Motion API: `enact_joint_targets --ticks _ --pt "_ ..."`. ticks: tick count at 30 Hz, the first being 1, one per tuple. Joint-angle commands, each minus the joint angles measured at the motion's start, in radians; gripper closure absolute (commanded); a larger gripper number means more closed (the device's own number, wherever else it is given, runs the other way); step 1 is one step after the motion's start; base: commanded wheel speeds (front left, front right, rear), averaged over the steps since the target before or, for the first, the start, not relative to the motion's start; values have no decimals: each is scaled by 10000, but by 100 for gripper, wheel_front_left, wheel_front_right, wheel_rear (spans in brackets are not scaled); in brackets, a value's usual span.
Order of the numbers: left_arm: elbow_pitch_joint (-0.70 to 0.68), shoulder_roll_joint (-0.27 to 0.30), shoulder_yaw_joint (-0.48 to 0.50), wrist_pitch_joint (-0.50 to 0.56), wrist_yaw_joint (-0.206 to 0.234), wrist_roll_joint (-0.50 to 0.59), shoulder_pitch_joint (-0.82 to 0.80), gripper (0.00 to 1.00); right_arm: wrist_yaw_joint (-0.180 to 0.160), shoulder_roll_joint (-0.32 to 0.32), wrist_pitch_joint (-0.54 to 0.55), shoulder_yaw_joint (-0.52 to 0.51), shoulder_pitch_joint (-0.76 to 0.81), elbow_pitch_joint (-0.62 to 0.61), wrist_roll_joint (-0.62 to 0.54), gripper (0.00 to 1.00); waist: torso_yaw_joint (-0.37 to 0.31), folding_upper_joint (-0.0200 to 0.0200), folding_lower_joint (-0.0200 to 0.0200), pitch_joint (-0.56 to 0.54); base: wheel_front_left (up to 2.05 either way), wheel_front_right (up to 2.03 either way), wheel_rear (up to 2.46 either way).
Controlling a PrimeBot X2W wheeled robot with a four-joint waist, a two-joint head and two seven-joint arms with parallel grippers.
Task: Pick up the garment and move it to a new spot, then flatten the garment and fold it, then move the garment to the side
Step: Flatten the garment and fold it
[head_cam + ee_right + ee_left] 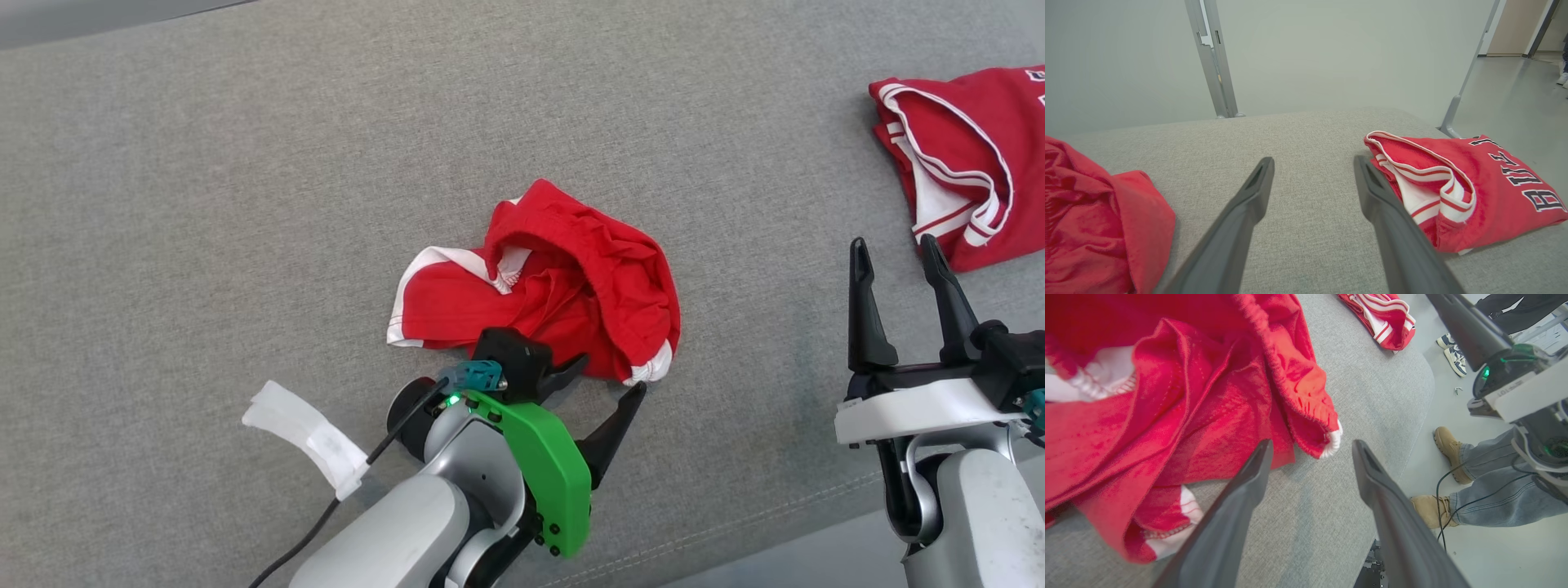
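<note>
Red, limp, probably light: pinch the garment point(563, 278) at its white-edged hem point(655, 365), just beside the spread, empty left gripper point(612, 374); right gripper point(891, 245) likewise spread, well apart from it.

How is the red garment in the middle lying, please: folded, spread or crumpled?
Crumpled: the garment lies in a bunched heap on the grey cushion, deeply wrinkled, white trim turned out, no neat edges.

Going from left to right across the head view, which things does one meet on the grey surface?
White strip on the cable → crumpled red garment → folded red jersey.
</note>
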Motion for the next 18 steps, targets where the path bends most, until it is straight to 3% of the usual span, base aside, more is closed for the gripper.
enact_joint_targets --ticks 1,12,13,15,16,18 --pt "116 -42 -27 -22 1 83 0 0 -11 0 -27 7 -56 16 61 0 -175 -1 0 102 0 0 0" --pt "660 -9 -51 -44 21 242 -387 0 -11 139 -27 -49 -73 91 238 0 -930 -1 0 416 0 0 0" --pt "717 1 -27 -68 40 275 -435 24 -9 146 -27 -39 -85 109 249 0 -982 -1 0 433 0 0 0" --pt "786 -6 11 -168 32 292 -510 90 -9 158 -27 -40 -89 128 275 0 -1071 -1 0 442 0 0 0" --pt "827 -10 28 -199 20 297 -532 100 -9 165 -27 -37 -93 141 290 0 -1115 -1 0 443 0 0 0" --pt "862 28 17 -191 -41 296 -605 100 -11 175 -27 -46 -94 159 306 0 -1180 -1 0 424 0 0 0"
